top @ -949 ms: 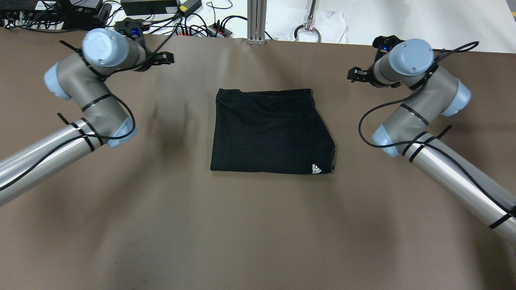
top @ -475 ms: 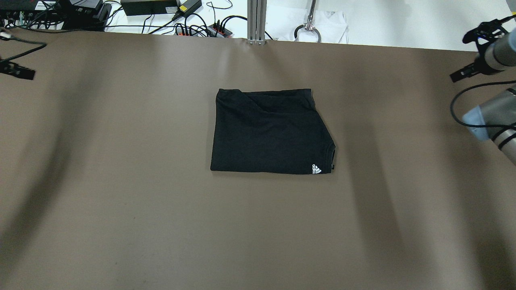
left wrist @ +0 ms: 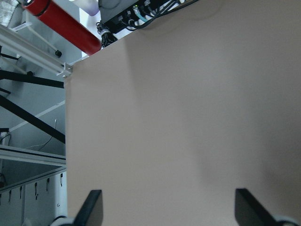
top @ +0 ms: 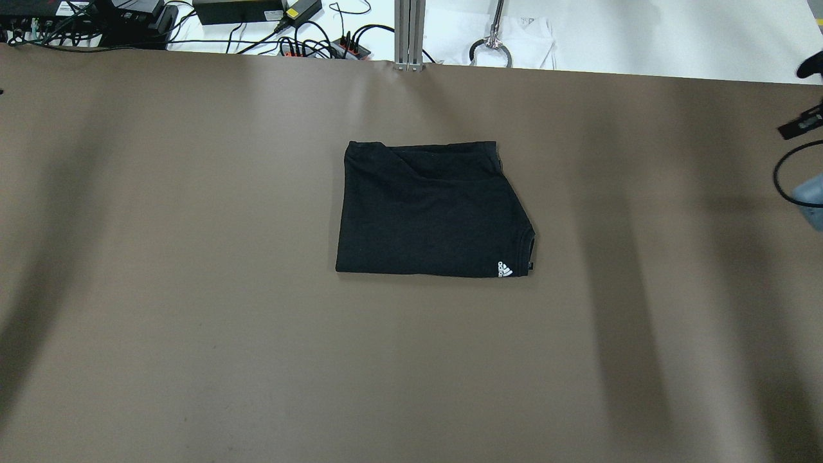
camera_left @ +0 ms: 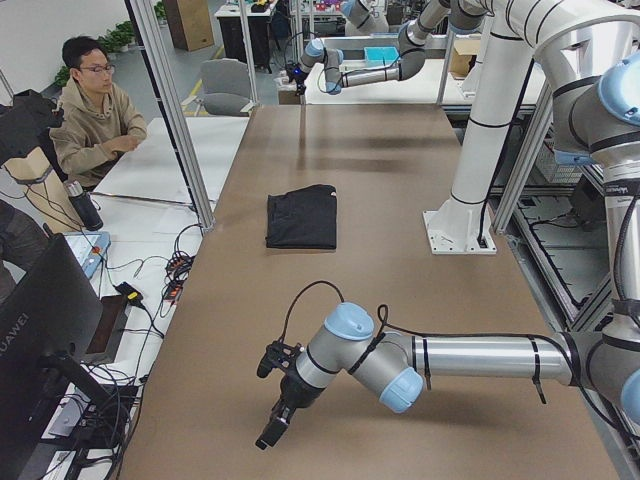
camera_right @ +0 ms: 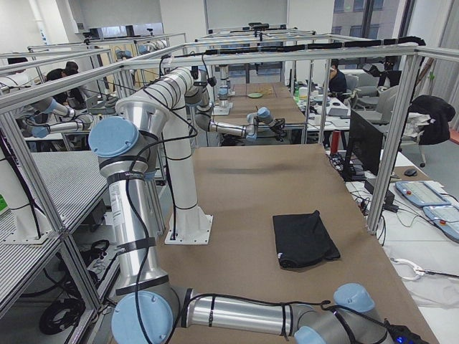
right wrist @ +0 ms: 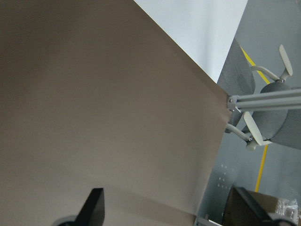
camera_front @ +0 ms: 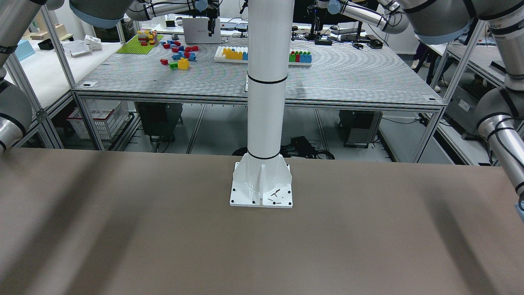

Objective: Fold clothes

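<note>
The clothes (top: 431, 209) are one black garment, folded into a rough rectangle with a small white logo at its near right corner. It lies flat mid-table, also seen in the side views (camera_left: 303, 216) (camera_right: 305, 239). My left gripper (left wrist: 169, 212) is open over bare table near the left end, far from the garment. Its fingers (left wrist: 91, 209) stand wide apart and hold nothing. My right gripper (right wrist: 171, 209) is open too, over the table's right end by its edge. Only a dark tip of it (top: 800, 123) shows at the overhead view's right border.
The white pillar (camera_front: 266, 102) stands bolted at the robot's side of the brown table (top: 193, 321). Cables and power strips (top: 308, 45) lie beyond the far edge. A person (camera_left: 95, 110) sits beside the table. A red cylinder (left wrist: 61, 26) lies past the left end.
Both arms have swung outward, away from the garment. The left has left the overhead view and the right is nearly off its right border. The garment has not moved.
</note>
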